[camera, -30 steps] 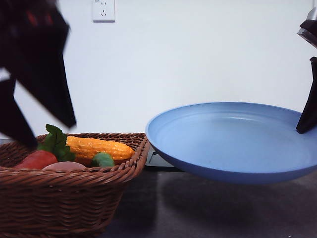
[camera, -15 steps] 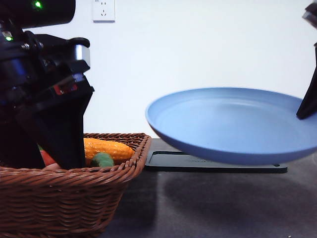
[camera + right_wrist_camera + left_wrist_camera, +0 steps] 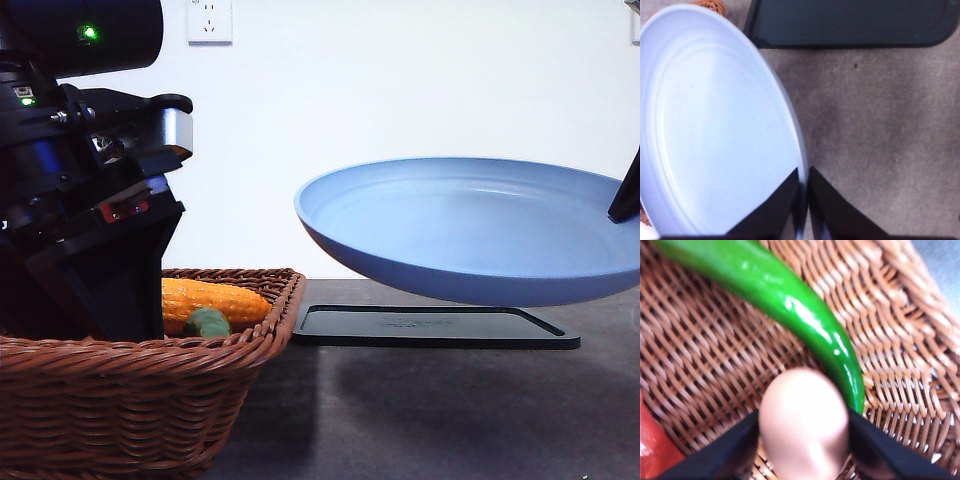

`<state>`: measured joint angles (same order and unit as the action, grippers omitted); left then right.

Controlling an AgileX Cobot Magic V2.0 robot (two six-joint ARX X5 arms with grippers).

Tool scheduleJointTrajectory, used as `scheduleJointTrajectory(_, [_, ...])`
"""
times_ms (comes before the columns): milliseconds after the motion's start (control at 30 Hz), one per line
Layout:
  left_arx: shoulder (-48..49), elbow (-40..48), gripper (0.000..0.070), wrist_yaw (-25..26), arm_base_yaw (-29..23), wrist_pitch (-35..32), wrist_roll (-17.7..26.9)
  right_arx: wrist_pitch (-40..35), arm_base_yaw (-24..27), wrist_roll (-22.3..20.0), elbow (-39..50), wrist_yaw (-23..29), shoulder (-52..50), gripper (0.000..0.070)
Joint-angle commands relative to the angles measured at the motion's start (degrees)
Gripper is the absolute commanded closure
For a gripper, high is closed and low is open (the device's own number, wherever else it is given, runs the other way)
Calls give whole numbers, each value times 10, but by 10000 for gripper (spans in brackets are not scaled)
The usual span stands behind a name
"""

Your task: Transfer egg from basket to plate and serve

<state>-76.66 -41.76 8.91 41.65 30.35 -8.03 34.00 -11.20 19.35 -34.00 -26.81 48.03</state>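
Well, the plate (image 3: 470, 235) hangs above the counter (image 3: 430, 410) and the black tray (image 3: 430, 327), its rim pinched between the right gripper's (image 3: 804, 200) fingers. Beside it sits the basket (image 3: 130, 400), the left gripper (image 3: 802, 440) down inside; its fingers look pressed against the egg (image 3: 804, 427), though that close view is blurry. A green pepper (image 3: 785, 305) touches the egg.

Front view: we look low and level across the table (image 3: 430, 420). Wrist views: we look down closely; both share the basket (image 3: 150, 400), but only the right one shows the plate (image 3: 715, 130).
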Motion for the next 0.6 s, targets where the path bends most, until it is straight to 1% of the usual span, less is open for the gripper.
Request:
scheduleJointTrajectory(0, [-6, -15, 412, -2, 5, 2, 11, -5, -2, 9, -3, -5, 2, 700])
scheduleJointTrajectory(133, [7, -37, 412, -6, 4, 14, 12, -4, -2, 9, -3, -6, 2, 700])
scheduleJointTrajectory(333, [48, -101, 413, -48, 4, 62, 20, -4, -2, 16, -4, -6, 2, 700])
scheduleJointTrajectory(400, [64, -131, 414, -54, 4, 76, 24, -4, -2, 22, -4, -6, 5, 700])
scheduleJointTrajectory(500, [84, -179, 414, -49, 5, 79, 24, -4, -2, 28, -5, -11, 16, 700])
scheduleJointTrajectory(567, [91, -211, 414, -27, 8, 70, 24, -5, -2, 28, -5, -31, 29, 700])
